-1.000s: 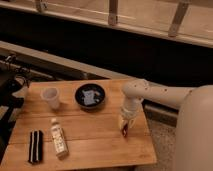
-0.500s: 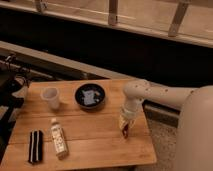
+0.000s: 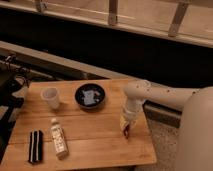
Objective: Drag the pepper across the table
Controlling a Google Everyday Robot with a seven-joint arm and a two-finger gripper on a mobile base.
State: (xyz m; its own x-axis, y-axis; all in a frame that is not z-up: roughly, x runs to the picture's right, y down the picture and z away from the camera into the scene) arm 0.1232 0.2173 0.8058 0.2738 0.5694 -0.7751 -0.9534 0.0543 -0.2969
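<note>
Nearest the camera, along the front edge of the table [image 3: 100, 150], a black-and-white striped flat item [image 3: 35, 147] lies at the left corner, and just beside it to the right a small bottle [image 3: 58, 141] with a pale label lies on its side, its cap pointing away toward the back. Farther right, near the table's right edge, the gripper [image 3: 127, 127] points straight down at the planks, and the pepper [image 3: 126, 131] (a slim dark red sliver) shows at its tip, low against the wood; the fingers appear closed on the pepper, with its lower end at or just above the table surface. Above it the white arm [image 3: 150, 95] bends at the wrist and runs off right to the robot's pale body. Farther back, a white cup [image 3: 50, 97] stands upright at the left, and a dark bowl [image 3: 90, 96] holding something pale blue sits near the middle, well apart from the gripper.
</note>
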